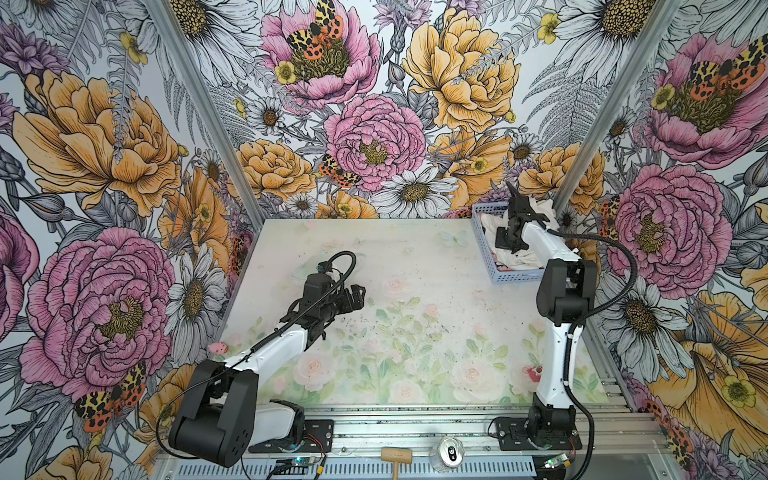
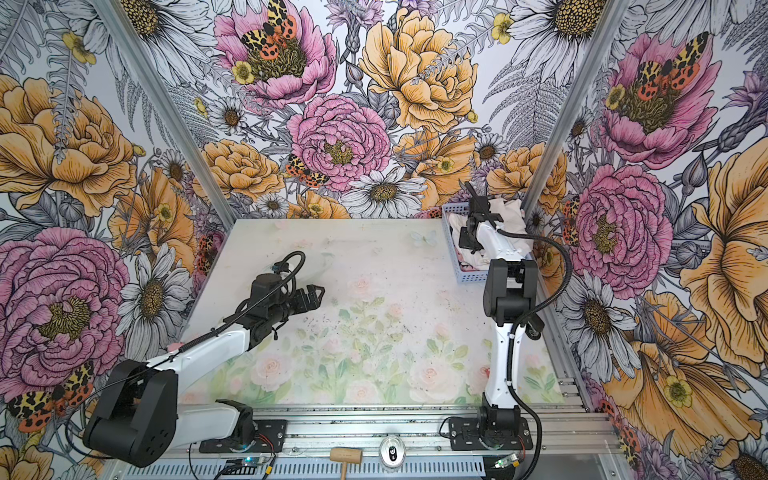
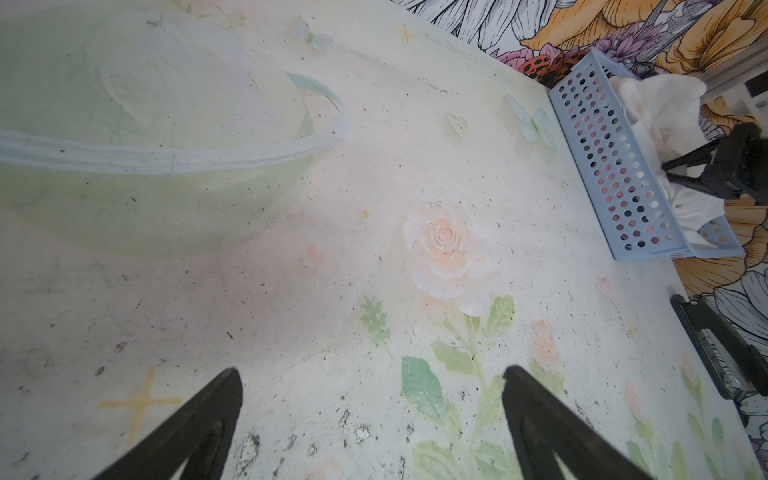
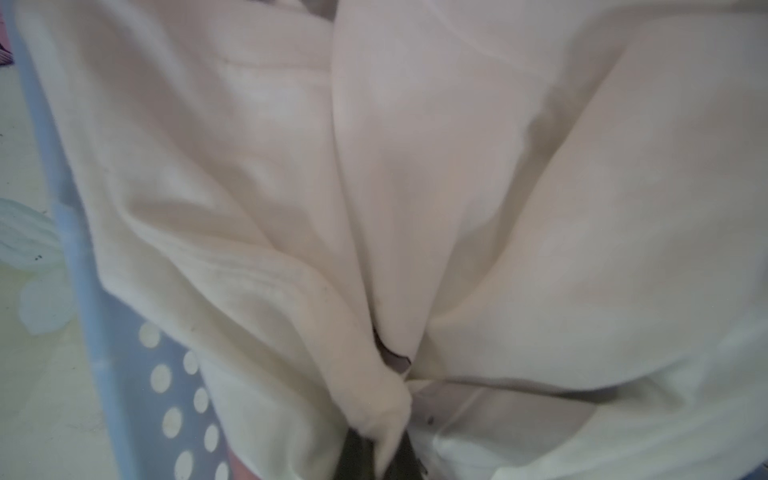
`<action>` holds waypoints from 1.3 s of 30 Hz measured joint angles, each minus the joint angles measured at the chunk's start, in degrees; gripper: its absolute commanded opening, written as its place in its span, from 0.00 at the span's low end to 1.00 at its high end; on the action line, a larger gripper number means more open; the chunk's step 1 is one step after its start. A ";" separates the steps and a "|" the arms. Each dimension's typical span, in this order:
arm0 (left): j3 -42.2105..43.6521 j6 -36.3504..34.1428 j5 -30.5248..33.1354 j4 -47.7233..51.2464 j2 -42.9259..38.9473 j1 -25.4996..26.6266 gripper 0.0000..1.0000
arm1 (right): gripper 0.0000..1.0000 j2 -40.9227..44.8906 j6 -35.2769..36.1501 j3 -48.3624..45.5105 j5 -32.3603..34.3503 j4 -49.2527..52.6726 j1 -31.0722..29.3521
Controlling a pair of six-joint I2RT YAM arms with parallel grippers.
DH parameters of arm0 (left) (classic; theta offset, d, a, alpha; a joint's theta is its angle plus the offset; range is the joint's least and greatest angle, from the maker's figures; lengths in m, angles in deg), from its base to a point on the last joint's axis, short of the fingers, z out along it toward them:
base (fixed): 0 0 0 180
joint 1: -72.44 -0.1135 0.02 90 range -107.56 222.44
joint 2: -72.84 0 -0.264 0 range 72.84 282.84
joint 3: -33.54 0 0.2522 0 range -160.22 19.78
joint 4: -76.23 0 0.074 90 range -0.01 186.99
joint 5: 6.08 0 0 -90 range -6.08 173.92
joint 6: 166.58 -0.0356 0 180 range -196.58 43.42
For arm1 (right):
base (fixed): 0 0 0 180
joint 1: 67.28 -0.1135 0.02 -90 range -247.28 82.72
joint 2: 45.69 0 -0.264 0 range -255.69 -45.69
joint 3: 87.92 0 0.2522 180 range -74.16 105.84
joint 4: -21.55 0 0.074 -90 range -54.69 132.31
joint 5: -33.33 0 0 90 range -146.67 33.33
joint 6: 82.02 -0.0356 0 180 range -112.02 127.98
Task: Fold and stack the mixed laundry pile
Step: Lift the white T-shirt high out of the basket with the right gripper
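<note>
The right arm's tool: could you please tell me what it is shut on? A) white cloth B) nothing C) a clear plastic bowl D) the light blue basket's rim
A: the right tool pinches a fold of the plain white cloth T-shirt in the light blue perforated plastic basket.

The table (image 1: 415,266), printed with pale roses and green leaves and flecked with dark specks, is carrying a few things. A light blue perforated basket (image 1: 483,243) is sitting at its two o'clock corner. A pale green round shape is printed at about ten o'clock, well apart from the basket.
</note>
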 measured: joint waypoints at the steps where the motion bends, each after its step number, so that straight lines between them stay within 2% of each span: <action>1: 0.00 0.00 0.00 0.04 -0.24 0.00 0.99 | 0.00 0.57 -0.02 0.02 -0.09 0.07 0.00; 4: 0.00 0.00 0.02 0.09 -1.38 0.00 0.99 | 0.00 4.11 -0.02 0.02 -0.15 0.63 -0.02; 9: 0.00 0.00 0.07 0.55 -3.32 0.00 0.99 | 0.00 15.08 0.26 1.36 -0.87 1.25 -0.59; 17: -0.46 -0.17 0.50 2.38 -5.68 0.00 0.99 | 0.00 29.40 3.02 14.88 -8.17 1.33 -6.10; 30: -0.52 -0.22 3.76 5.84 -12.15 0.00 0.99 | 0.00 29.38 2.93 38.23 -25.88 4.17 -18.73; 39: -0.52 -0.15 9.70 9.86 -18.12 -0.37 0.99 | 0.00 27.76 -7.82 42.03 -38.34 -8.02 -24.11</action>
